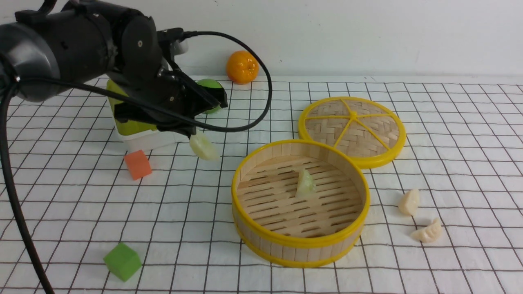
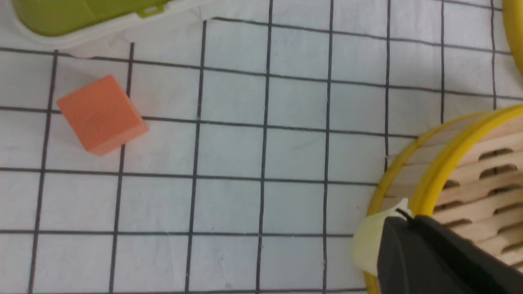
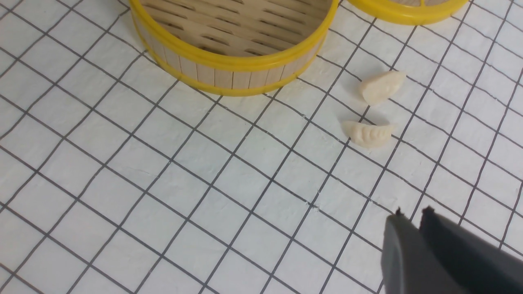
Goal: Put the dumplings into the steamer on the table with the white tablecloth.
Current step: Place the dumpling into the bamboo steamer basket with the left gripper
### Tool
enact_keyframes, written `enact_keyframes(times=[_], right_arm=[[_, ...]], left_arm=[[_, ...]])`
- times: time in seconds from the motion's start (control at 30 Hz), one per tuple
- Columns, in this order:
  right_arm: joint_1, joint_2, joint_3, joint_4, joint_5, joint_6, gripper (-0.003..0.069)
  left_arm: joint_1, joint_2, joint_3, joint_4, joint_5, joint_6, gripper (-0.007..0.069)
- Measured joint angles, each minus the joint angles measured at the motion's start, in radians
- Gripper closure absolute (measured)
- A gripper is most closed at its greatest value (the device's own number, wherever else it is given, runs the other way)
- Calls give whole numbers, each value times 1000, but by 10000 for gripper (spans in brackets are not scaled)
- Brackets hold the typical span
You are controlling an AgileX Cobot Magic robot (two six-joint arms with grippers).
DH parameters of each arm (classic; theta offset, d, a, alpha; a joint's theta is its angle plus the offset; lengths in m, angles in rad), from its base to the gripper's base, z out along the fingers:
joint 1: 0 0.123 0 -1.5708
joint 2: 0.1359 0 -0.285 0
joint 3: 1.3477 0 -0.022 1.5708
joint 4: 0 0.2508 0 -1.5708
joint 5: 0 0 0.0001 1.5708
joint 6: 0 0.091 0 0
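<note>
From the front I count four small crescent toy dumplings. One pale greenish dumpling (image 1: 203,147) hangs pinched in the left claw (image 1: 196,134), out to the left of the steamer. A second greenish dumpling (image 1: 305,184) stands on the slatted floor of the single round bamboo steamer with yellow rims (image 1: 286,253), which sits mid-table, toward the near edge. A cream-white dumpling (image 1: 409,201) and another cream dumpling (image 1: 427,232) lie on the white grid-lined tablecloth (image 1: 457,171), just to the right of the steamer. One flat woven yellow-rimmed lid (image 1: 352,131) lies behind the steamer, touching it. There are two cubes: an orange cube (image 1: 137,164) left of centre and a green cube (image 1: 122,261) by the near-left corner. One orange fruit (image 1: 242,67) sits at the far edge. One green ball (image 1: 210,87) and one green-and-white box (image 1: 135,130) show partly behind the arm.

From the left wrist, the black claw is closed on the pale dumpling (image 2: 367,249), beside the steamer's yellow rim (image 2: 449,163). One orange cube (image 2: 102,114) and the box's corner (image 2: 94,16) also show.

From the right wrist, the right claw (image 3: 412,214) has its jaws drawn together on nothing, above bare cloth. The two cream dumplings (image 3: 382,86) (image 3: 369,133) lie near each other but apart, close to the steamer wall (image 3: 233,75). An arc of the lid (image 3: 408,12) shows too.
</note>
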Motion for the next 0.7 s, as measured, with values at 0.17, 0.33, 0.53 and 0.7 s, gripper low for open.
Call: enact_keyframes(times=[0.17,0.33,0.53,0.7], right_arm=[[0,0,0,7,0,0,596],[0,0,0,11,0,0,594],[0,0,0,15,1,0,589],[0,0,0,15,7,0,585]], left_arm=[[-100,2,-44,-95,51,171,637],[-189,53,-89,-139,56,274,637],[-219,214,-138,-132,49,314,637],[-219,285,-175,-76,7,305,637]])
